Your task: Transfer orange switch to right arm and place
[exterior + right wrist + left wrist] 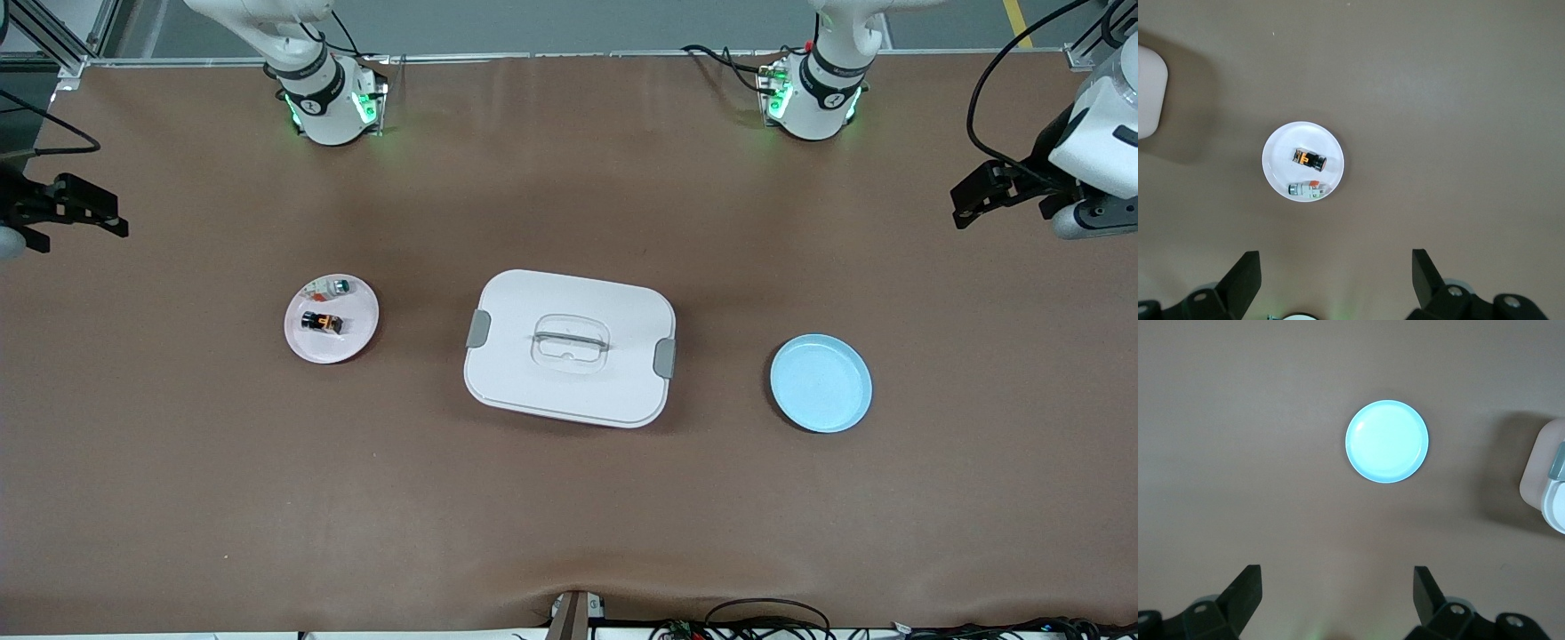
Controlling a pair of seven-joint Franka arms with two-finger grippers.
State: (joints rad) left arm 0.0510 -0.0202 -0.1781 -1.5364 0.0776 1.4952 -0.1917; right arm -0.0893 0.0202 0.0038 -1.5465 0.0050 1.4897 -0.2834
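- Brown table (569, 516) fills the front view; both arm bases stand along its top edge.
- White box (569, 347) with lid, grey side clips and a recessed handle sits at frame centre. It lies between the two plates.
- Pink plate (307, 345), centre-left in the front view, toward the right arm's end of the table. It reads white in the right wrist view (1275, 170).
- Switch (321, 322) lies on its side on the pink plate, black body with an orange band; clear in the right wrist view too (1309, 159).
- White-green-red piece (338, 286) shares that plate, just beside the switch, farther from the front camera.
- Blue plate (821, 383), centre-right in the front view, toward the left arm's end; bare. In the left wrist view (1387, 441) it sits upper centre, with a corner of the box at the frame's right edge.
- Right gripper (67, 212) hangs at the far left edge of the front view, well apart from the pink plate. Fingers spread wide, released, nothing between them (1243, 279).
- Left gripper (982, 197) hangs at the upper right edge, well apart from the blue plate. Fingers (1245, 593) likewise spread, holding nothing.
- Neither gripper touches anything; the left arm waits while the right arm moves, wrist cameras looking straight down at the table.
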